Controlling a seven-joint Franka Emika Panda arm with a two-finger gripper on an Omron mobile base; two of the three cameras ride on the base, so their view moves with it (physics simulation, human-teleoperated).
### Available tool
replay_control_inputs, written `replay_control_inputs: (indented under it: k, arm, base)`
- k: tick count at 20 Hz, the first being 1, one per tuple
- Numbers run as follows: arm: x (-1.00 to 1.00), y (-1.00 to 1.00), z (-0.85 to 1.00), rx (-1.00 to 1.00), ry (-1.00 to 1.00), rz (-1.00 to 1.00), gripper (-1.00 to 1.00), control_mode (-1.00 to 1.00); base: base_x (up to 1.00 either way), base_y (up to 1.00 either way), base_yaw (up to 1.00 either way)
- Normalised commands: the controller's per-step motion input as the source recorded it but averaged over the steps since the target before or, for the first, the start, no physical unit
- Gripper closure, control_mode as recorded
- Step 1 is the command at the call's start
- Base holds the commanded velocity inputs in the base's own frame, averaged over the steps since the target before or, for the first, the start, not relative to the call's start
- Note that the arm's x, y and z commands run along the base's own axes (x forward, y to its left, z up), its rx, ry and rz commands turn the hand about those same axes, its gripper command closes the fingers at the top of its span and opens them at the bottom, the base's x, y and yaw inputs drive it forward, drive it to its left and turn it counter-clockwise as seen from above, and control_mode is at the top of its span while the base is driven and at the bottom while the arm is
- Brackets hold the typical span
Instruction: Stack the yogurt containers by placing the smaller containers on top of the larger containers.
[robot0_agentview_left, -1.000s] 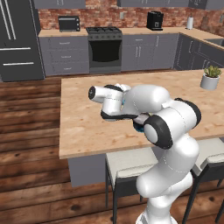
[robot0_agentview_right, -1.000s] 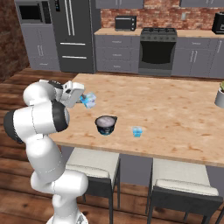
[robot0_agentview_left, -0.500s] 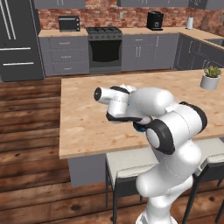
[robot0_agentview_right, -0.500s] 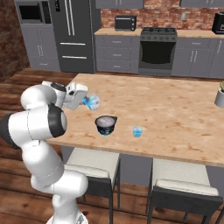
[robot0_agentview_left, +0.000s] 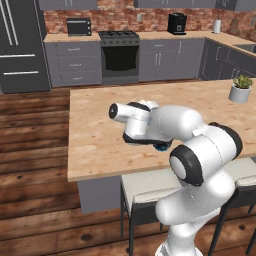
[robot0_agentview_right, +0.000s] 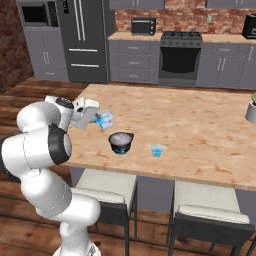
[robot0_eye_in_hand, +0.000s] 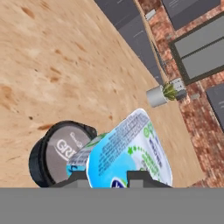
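My gripper (robot0_agentview_right: 101, 118) is shut on a smaller container (robot0_agentview_right: 106, 120), a light-blue yogurt cup, and holds it tilted above the island counter (robot0_agentview_right: 200, 125). In the hand view this cup (robot0_eye_in_hand: 127, 153) lies on its side between the two fingertips (robot0_eye_in_hand: 77, 177), its printed wall facing the camera. The larger container (robot0_agentview_right: 121, 142), a dark tub with a pale grey top, stands on the counter just to the right of and below the held cup; the tub (robot0_eye_in_hand: 57, 153) sits close behind the cup in the hand view. Another small blue cup (robot0_agentview_right: 157, 150) stands upright to the right of the tub.
A white plant pot (robot0_agentview_right: 252, 111) stands at the counter's far right edge, also seen as the pot (robot0_agentview_left: 240, 90) and pot (robot0_eye_in_hand: 164, 94). Two stools (robot0_agentview_right: 107, 192) are tucked under the near edge. Stove, fridge and cabinets line the back wall.
The hand has carried the small cup a little to the right, closer to the dark tub. The tub and the other cup have stayed in place.
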Motion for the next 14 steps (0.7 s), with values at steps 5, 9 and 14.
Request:
replay_control_inputs:
  k: [5,9,14]
  arm:
    - [0.00,-0.14,0.00,0.00,0.00,0.00,1.00,-1.00]
    - [0.00,-0.20,-0.04,0.00,0.01,0.00,1.00,-1.00]
    - [0.00,-0.14,-0.17,0.00,0.08,0.00,1.00,-1.00]
  base:
    - [0.00,0.00,0.00]
    - [0.00,0.00,0.00]
    - [0.00,0.00,0.00]
